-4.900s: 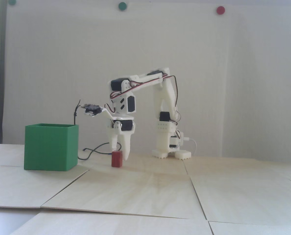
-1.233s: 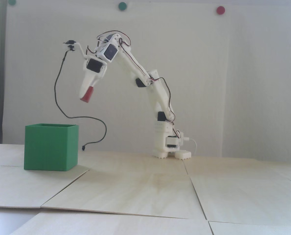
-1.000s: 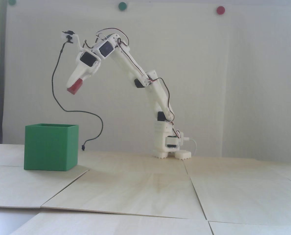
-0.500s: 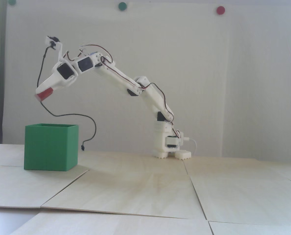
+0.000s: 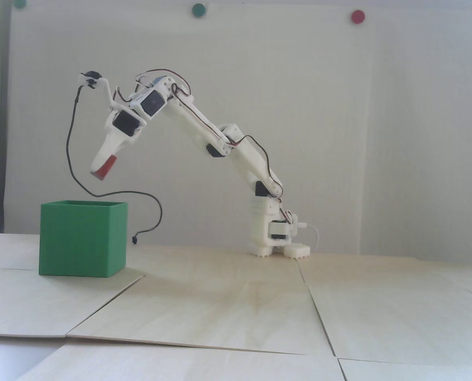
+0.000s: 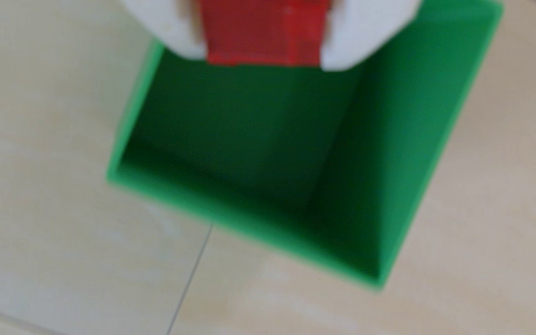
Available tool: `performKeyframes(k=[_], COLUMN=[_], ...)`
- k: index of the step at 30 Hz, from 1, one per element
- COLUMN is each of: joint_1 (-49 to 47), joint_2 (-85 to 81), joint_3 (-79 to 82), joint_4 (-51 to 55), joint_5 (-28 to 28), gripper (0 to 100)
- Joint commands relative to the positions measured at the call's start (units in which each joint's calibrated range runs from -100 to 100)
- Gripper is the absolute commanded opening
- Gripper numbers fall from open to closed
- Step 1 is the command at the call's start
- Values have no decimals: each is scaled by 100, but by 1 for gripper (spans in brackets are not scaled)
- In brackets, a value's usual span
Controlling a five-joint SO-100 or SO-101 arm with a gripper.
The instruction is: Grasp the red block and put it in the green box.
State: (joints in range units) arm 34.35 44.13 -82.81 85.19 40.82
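Wrist view, blurred matte red block (image 6: pixel 262 35) pinched in tool (image 6: pixel 260 61), above open green box (image 6: pixel 447 135).

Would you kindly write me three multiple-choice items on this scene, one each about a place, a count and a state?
1. Where is the red block?
A. On the table beside the box
B. In the air above the green box
C. On the box floor

2. How many round dots are on the wall?
A. One
B. Two
C. Three

3. What state is the claw in?
A. Shut on the red block
B. Open and empty
C. Resting on the table

Answers:
1 B: the fixed view shows the block clear above the box's rim.
2 C: two green dots and one red dot show.
3 A: in the wrist view, white fingers flank the block over the box's opening.
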Motion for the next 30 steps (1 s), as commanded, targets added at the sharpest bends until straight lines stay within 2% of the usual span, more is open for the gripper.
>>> performKeyframes(k=[1, 5, 10, 14, 19, 30], joint_1=[-158, -190, -166, -126, 99, 365], joint_2=[-200, -153, -113, 92, 242, 171], joint_3=[-982, -1195, -1151, -1151, -1151, -1204], joint_4=[1076, 1034, -28, -391, -298, -324], joint_5=[114, 0, -146, -157, -469, -448], gripper=[2, 2, 2, 2, 2, 2])
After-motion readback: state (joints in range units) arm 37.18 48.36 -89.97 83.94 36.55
